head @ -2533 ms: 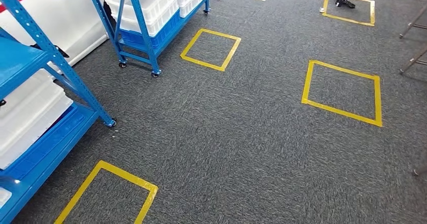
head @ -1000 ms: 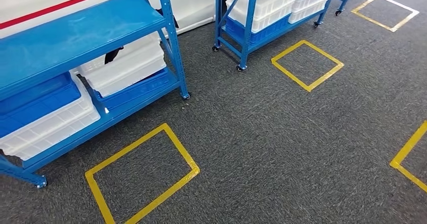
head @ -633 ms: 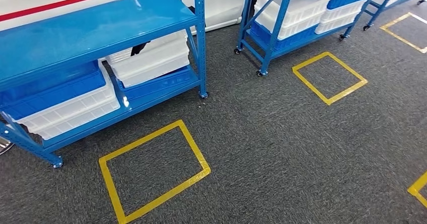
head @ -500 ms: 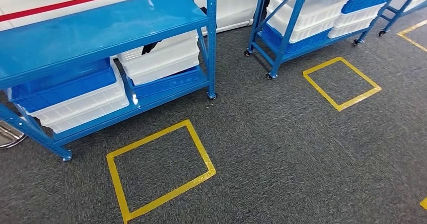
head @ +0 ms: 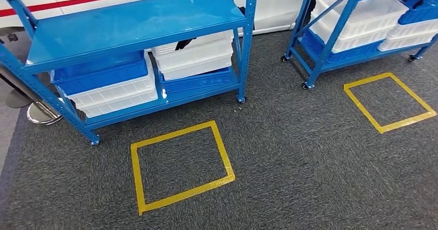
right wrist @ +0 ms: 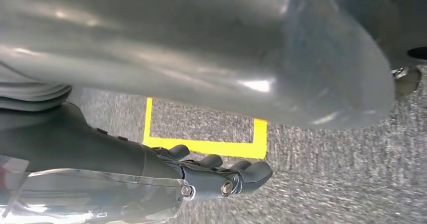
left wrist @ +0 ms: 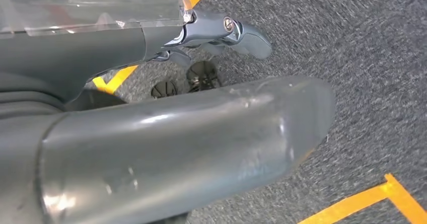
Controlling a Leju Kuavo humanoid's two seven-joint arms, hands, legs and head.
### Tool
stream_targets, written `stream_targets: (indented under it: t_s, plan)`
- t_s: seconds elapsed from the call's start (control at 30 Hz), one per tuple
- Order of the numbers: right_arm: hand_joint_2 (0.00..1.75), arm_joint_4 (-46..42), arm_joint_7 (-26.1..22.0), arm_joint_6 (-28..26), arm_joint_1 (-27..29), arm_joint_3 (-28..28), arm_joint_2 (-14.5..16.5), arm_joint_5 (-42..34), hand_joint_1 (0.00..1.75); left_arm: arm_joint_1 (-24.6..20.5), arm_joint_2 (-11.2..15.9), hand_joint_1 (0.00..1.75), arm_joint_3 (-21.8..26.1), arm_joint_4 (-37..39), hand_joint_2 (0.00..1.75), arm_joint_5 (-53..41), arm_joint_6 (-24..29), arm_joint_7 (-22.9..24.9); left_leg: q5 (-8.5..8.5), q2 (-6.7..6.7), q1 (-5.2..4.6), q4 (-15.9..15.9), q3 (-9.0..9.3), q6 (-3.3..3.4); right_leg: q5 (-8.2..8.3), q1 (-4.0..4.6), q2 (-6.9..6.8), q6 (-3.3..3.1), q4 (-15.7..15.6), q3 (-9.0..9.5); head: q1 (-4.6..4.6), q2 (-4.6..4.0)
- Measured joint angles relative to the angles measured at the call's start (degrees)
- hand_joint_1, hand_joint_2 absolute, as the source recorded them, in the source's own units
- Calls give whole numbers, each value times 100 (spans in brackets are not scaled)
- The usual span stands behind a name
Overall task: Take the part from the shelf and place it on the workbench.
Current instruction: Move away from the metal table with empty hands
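Note:
A blue metal shelf (head: 134,23) stands in front of me in the head view, its upper board bare. On its lower level sit white bins stacked on a blue bin, and a blue bin (head: 100,72) stacked on two white bins (head: 116,93). A dark object (head: 183,44) sticks up out of the first stack; I cannot tell what it is. My left hand (left wrist: 166,133) hangs over the carpet and holds nothing, its dark fingers (left wrist: 221,30) apart from the thumb. My right hand (right wrist: 176,58) hangs the same way, holding nothing, fingers (right wrist: 231,176) loosely bent.
A yellow tape square (head: 135,178) marks the grey carpet just before the shelf. A second blue shelf (head: 330,28) with white and blue bins stands to the right, with another tape square (head: 362,108) before it. A chrome round base (head: 41,113) sits at the far left.
The whole picture has shifted as the camera turned: the near shelf and its tape square have slid from the left edge toward the middle. Nothing on the shelves has moved.

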Motion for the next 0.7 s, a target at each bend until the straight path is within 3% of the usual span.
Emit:
stream_targets:
  t_s: [0.07, 0.17, 0.23, 0.3, 0.37, 0.4, 0.43, 0.47, 0.53, 0.6, 0.67, 0.7]
  plan:
    - [0, 0, -1, -11, -4, -7, 2, -1, 0, -2, 0, 0, -1, 0, 0, 6, -10, -4, 122, 167, -35, -437, 218, 79, -35, 20, -93, 62, 3, 44, 7, 0]
    - [0, -1, -4, -20, -34, -20, 5, -3, 0, 9, -4, 0, 0, -1, 0, 13, -11, -6, 142, 31, -43, -519, 224, 196, -61, 16, -193, 163, -20, 115, 12, 0]
    - [0, -4, -7, -22, -36, -30, 5, -4, 0, 5, -13, 0, -1, -2, 0, 16, -11, -9, 196, -96, -10, -591, 261, 278, -238, -3, 39, 220, 187, 52, 31, 0]
    - [0, -5, -9, -27, -23, -40, 3, -4, 0, -3, -17, 0, -1, -2, 0, 17, -15, -11, 226, -223, -4, -610, 264, 323, -601, -18, 374, 245, 846, -265, 55, 0]
    - [0, -4, -8, -36, -13, -47, 1, -5, 0, -3, -17, 0, -1, -2, 0, 18, -20, -11, 232, -379, -15, -603, 257, 332, -792, -16, 485, 255, 1490, -619, 62, 0]
    - [0, -4, -8, -40, -9, -48, 0, -6, 0, -2, -17, 0, -1, -2, 0, 19, -21, -11, 231, -464, -19, -596, 260, 330, -719, -16, 497, 253, 1555, -688, 63, 0]
    - [0, -4, -8, -43, -8, -48, 0, -6, 0, -1, -17, 0, -1, -2, 0, 19, -23, -11, 227, -550, -20, -587, 266, 326, -536, -17, 514, 244, 1389, -650, 62, 0]
    - [0, -4, -8, -43, -9, -48, 0, -6, 0, -2, -18, 0, -1, -2, 0, 20, -29, -12, 221, -633, -20, -575, 272, 318, -290, -19, 570, 230, 1046, -525, 64, 0]
    - [0, -3, -7, -42, -8, -55, -3, -7, 0, -8, -20, 0, -1, -2, 0, 19, -44, -16, 198, -784, -31, -532, 260, 280, 63, -25, 817, 195, 327, -251, 64, 0]
    - [0, -2, -2, -27, -11, -64, -7, -9, 0, -10, -21, 0, -1, -2, 0, 15, -56, -26, 185, -895, -28, -504, 219, 219, 136, -14, 941, 173, 40, -148, 63, -1]
    - [0, -2, -1, 16, -26, -69, -4, -13, 0, -4, -16, 0, -1, -2, 0, 3, -60, -32, 183, -950, -10, -501, 189, 152, 153, -14, 825, 128, 7, -134, 63, -1]
    - [0, -2, -10, 37, -28, -71, -2, -17, 0, -3, -14, 0, -1, -2, 0, -6, -56, -27, 143, -865, -12, -453, 166, 119, 165, -24, 772, 95, -17, -121, 60, -1]
